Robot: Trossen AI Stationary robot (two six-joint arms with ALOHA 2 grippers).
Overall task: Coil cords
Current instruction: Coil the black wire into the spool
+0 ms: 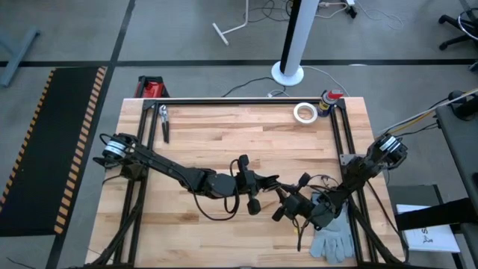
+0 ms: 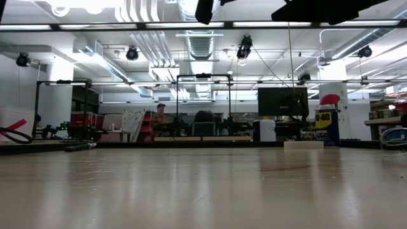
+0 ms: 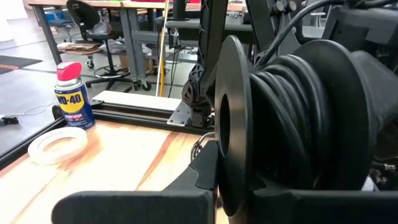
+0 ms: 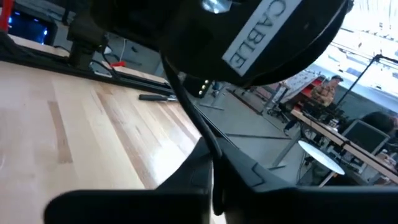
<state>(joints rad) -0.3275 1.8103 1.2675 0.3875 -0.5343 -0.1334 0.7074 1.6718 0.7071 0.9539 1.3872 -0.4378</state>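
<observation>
A thin black cord is partly wound on a black spool [image 3: 292, 118], whose round face carries a label reading CABLE [image 4: 249, 37]. The loose loop below my left arm is the arm's own cable. My left gripper [image 1: 252, 190] and my right gripper [image 1: 290, 203] meet near the table's middle, toward its near edge. The left one is shut on the spool, the right one on the cord. The low view shows only dark parts of the arms at its top edge. My left gripper has the thin edge of the spool's round flange [image 3: 225, 180] between its two fingers. The spool stands above the fingers with the wound cord beside the flange. Its underside is hidden, so whether it is lifted clear does not show. My right gripper pinches a single strand of the cord [image 4: 210, 158] between its two fingers. The strand runs down from the labelled spool face into the gap. The strand looks curved there.
A white tape roll [image 1: 304, 112] and a WD-40 can [image 1: 328, 99] stand at the far right. Pliers [image 1: 163, 122] lie at the far left. A grey glove [image 1: 332, 239] lies at the near right, under my right arm. Black frame rails [image 1: 239, 100] edge the table.
</observation>
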